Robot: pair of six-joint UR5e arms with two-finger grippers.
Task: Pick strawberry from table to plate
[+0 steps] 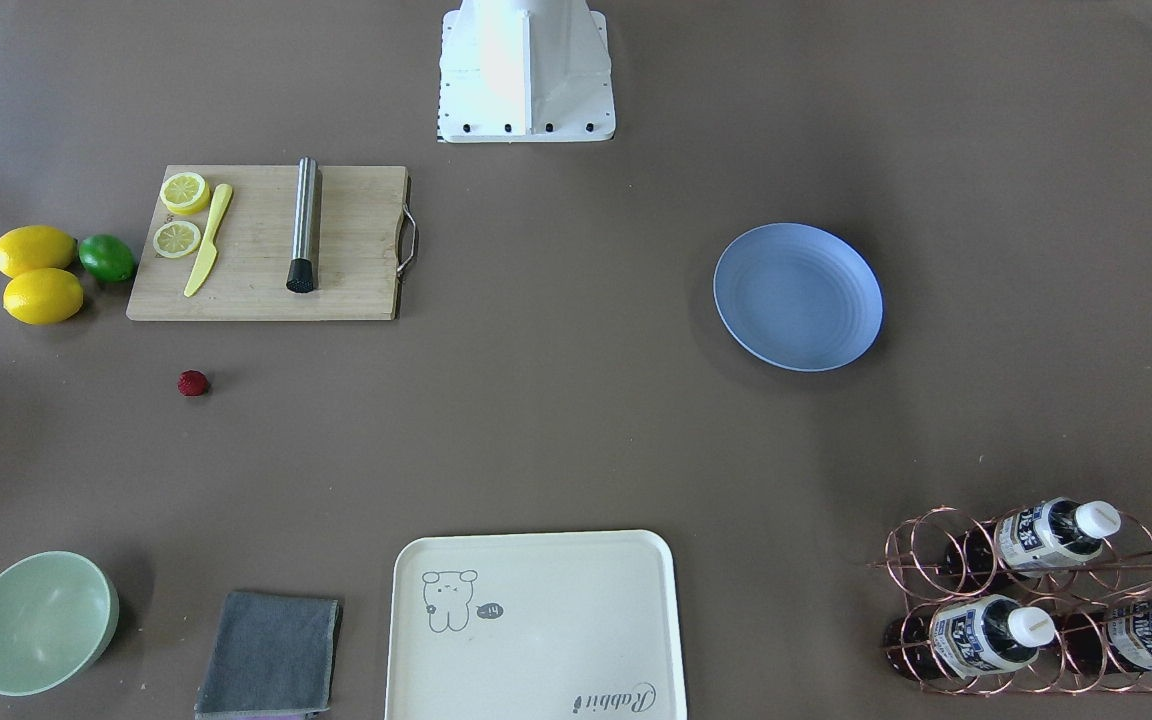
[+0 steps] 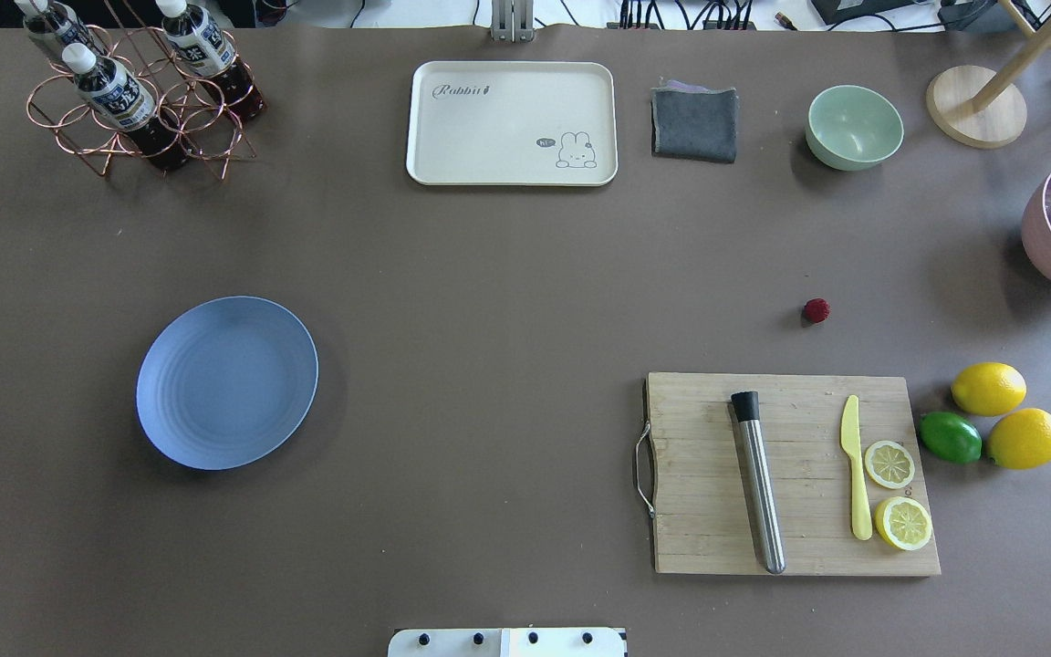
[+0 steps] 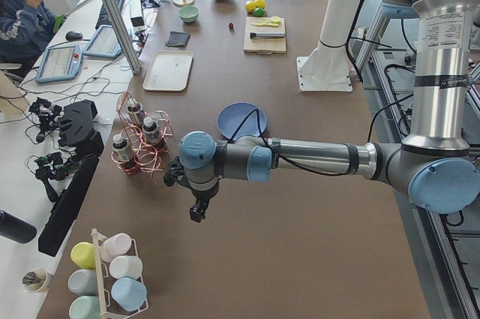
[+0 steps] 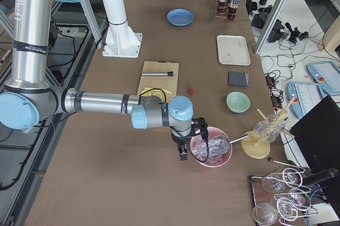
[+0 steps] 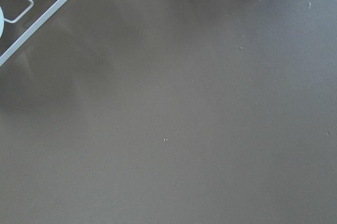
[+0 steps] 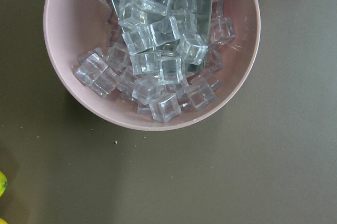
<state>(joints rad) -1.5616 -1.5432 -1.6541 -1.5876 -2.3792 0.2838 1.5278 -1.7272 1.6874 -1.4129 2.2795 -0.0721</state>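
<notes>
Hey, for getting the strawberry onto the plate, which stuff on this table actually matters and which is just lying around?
Part of the job:
strawberry
blue plate
table

Just lying about:
cutting board
lemons
lime
cream tray
grey cloth
green bowl
bottles
pink ice bowl

The tray [image 2: 507,128] carries the word "Rabbit" in slanted script in one corner, and the small speech bubble [image 2: 545,142] beside its animal drawing [image 2: 576,151] appears to read "hi". The bottles [image 2: 112,91] in the wire rack [image 2: 78,146] have printed labels, and the near arm [image 3: 444,49] in the left side view has a label band, but all of this print is too small to read.
</notes>
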